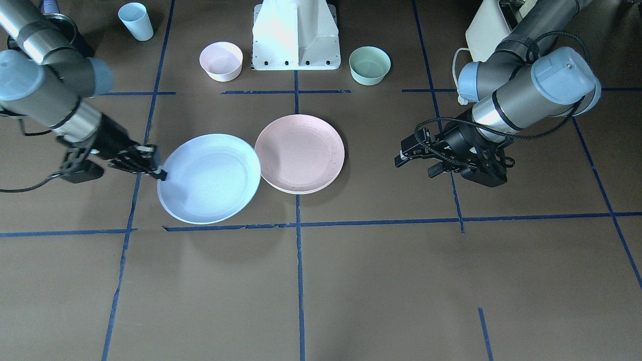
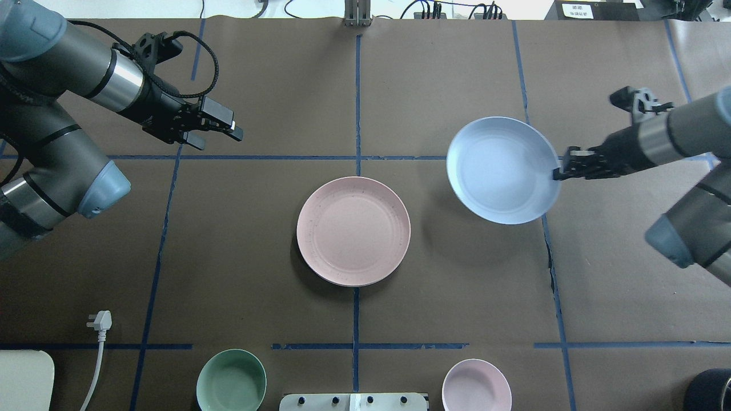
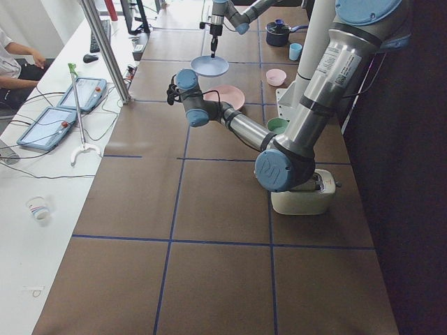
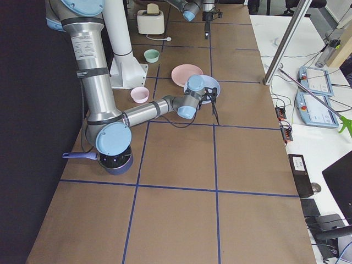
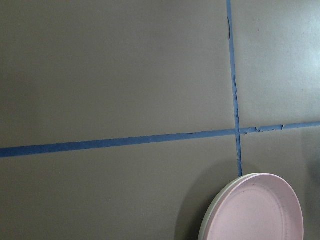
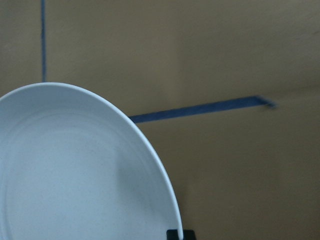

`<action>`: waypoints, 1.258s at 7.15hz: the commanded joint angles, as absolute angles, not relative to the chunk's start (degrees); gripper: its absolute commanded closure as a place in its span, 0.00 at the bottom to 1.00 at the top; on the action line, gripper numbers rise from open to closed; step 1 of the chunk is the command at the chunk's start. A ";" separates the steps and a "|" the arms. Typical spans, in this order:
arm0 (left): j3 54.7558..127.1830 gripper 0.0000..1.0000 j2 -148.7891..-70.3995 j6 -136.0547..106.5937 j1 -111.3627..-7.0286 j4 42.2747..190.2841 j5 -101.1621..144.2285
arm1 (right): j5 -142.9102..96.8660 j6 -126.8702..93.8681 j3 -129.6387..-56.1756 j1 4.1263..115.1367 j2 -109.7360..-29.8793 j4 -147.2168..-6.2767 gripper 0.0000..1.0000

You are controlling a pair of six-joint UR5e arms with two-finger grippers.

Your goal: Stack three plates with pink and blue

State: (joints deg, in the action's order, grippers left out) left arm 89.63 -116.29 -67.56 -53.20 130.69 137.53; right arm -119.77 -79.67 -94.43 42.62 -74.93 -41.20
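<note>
My right gripper [image 2: 557, 172] is shut on the near rim of the light blue plate [image 2: 502, 169] and holds it above the table, tilted, right of centre. The plate also shows in the front view [image 1: 208, 178], with the right gripper [image 1: 159, 173] at its edge, and in the right wrist view [image 6: 75, 175]. The pale pink plate [image 2: 353, 231] lies at the table's middle on top of the cream-white plate [image 1: 301, 191], of which only the rim shows. The left wrist view shows the pink plate [image 5: 255, 210] over that rim. My left gripper [image 2: 220, 140] is open and empty, raised at the left.
A small pink bowl [image 2: 477, 385] and a mint-green bowl [image 2: 231, 381] stand near the robot's base [image 1: 296, 35]. A blue cup [image 1: 135, 21], a toaster [image 1: 489, 30] and a dark pot [image 2: 708, 388] sit at the table's near corners. A plug [image 2: 100, 319] lies left.
</note>
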 commanded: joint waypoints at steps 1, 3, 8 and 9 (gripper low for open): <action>90.00 0.00 -116.46 -67.94 -53.44 130.69 137.46 | -111.98 -82.97 -97.90 33.86 -66.66 -52.31 1.00; 90.18 0.00 -116.37 -68.03 -53.44 130.69 137.46 | -111.18 -85.15 -98.00 31.30 -65.92 -54.23 0.99; 89.48 0.00 -114.01 -67.06 -56.66 130.60 137.72 | -111.53 -84.99 -104.20 34.16 -73.68 -54.14 0.00; 89.30 0.00 -112.17 -59.84 -58.08 129.65 137.55 | -114.40 -84.47 -105.37 40.02 -78.70 -54.23 0.00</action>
